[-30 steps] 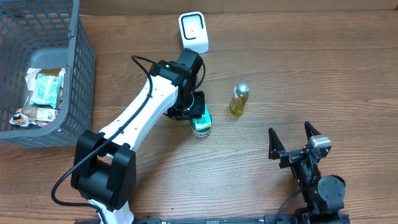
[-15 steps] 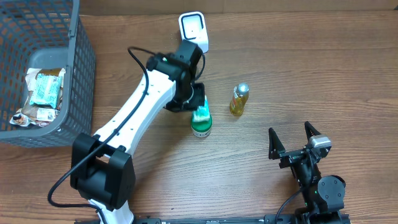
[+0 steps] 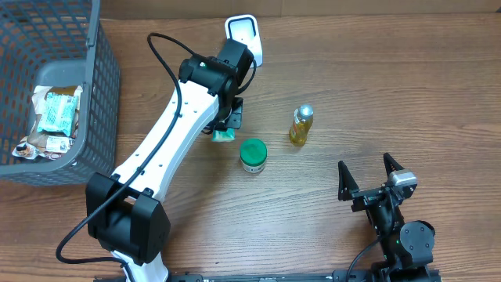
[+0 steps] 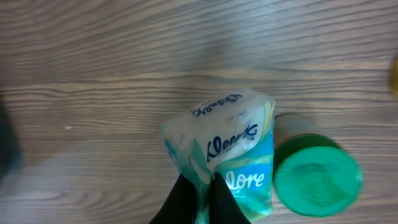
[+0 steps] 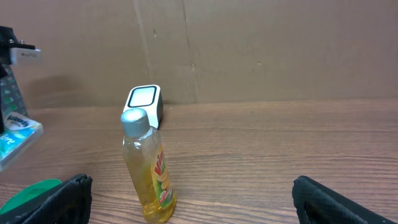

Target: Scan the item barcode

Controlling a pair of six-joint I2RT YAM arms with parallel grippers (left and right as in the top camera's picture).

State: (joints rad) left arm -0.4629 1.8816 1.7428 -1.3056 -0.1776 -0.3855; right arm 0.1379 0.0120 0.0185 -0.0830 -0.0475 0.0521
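Note:
A teal and white Kleenex tissue pack (image 4: 224, 149) hangs just above the wooden table, pinched at its edge by my left gripper (image 4: 199, 186), which is shut on it. From overhead, the pack (image 3: 223, 135) sits under the left gripper (image 3: 228, 124), a little in front of the white barcode scanner (image 3: 243, 39). My right gripper (image 3: 368, 176) stands open near the front right edge, holding nothing. In the right wrist view the scanner (image 5: 144, 99) stands at the back, and the pack (image 5: 12, 134) shows at the far left.
A green-lidded jar (image 3: 253, 155) stands just right of the pack. A yellow liquid bottle (image 3: 300, 125) is upright further right, in front of my right gripper (image 5: 189, 199). A grey basket (image 3: 102, 86) holding several packets occupies the left edge.
My left gripper has shut on the tissue pack, lifted it off the green jar's lid and carried it back and to the left, toward the scanner. The right arm has not moved.

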